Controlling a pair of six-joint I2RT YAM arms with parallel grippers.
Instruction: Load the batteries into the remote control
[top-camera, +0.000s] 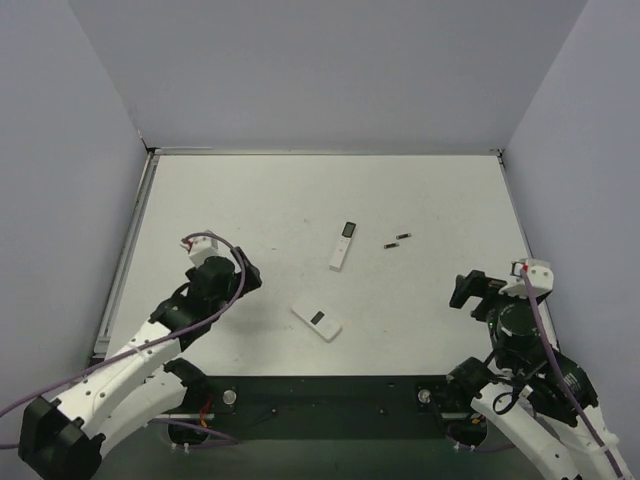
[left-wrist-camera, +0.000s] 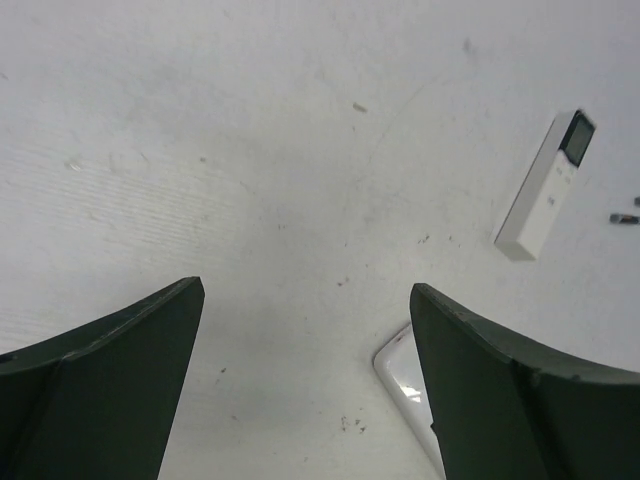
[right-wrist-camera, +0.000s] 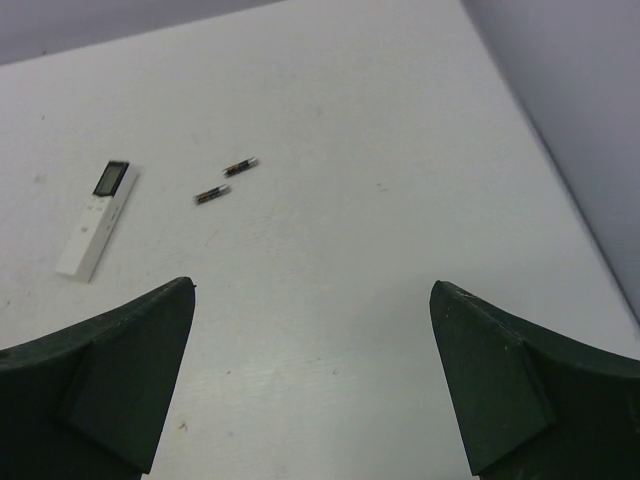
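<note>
The remote control (top-camera: 316, 319) lies white face up near the table's front centre, a small dark rectangle on it. In the left wrist view only its rounded corner (left-wrist-camera: 400, 372) shows beside the right finger. Two batteries (top-camera: 400, 239) lie roughly parallel and staggered at mid-right; the right wrist view shows them as two thin dark cylinders (right-wrist-camera: 241, 166) (right-wrist-camera: 212, 194). My left gripper (top-camera: 250, 278) (left-wrist-camera: 305, 290) is open over bare table, just left of the remote control. The right gripper (top-camera: 467, 291) (right-wrist-camera: 312, 290) is also open and empty, well short of the batteries.
A longer, slimmer white remote with a dark screen (top-camera: 343, 244) (left-wrist-camera: 545, 190) (right-wrist-camera: 95, 220) lies between the remote control and the batteries. Grey walls close the table on three sides. A metal rail (top-camera: 125, 260) runs along the left edge.
</note>
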